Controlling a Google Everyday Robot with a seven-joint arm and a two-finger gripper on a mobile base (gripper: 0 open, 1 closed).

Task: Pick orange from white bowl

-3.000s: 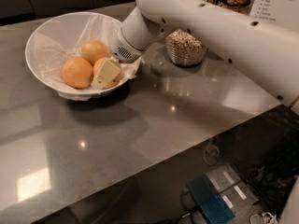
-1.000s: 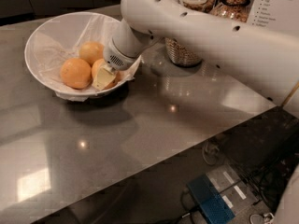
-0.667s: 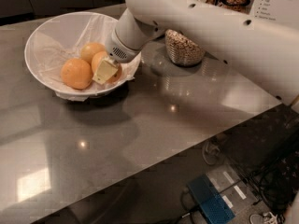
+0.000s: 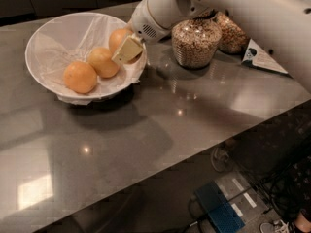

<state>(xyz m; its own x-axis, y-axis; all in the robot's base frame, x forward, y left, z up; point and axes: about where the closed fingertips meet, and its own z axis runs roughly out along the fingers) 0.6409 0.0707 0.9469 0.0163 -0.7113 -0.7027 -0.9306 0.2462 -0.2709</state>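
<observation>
The white bowl (image 4: 41,38), lined with crinkled paper, stands at the table's back left. Two oranges lie in it, one at the front (image 4: 79,76) and one in the middle (image 4: 103,61). My gripper (image 4: 122,45) reaches in from the right over the bowl's right side. It is shut on a third orange (image 4: 116,37), which sits higher than the other two. One cream finger pad (image 4: 127,50) shows in front of this orange. The other finger is hidden behind the fruit.
Two glass jars of cereal (image 4: 194,42) (image 4: 231,33) stand just right of the bowl, under my arm. A folded paper card (image 4: 260,57) lies at the far right. The table's front edge runs diagonally; below it are a blue box (image 4: 221,210) and cables.
My gripper has risen from low among the fruit on the bowl's right side, with one orange in it. All three oranges now show. The other two stay in the bowl.
</observation>
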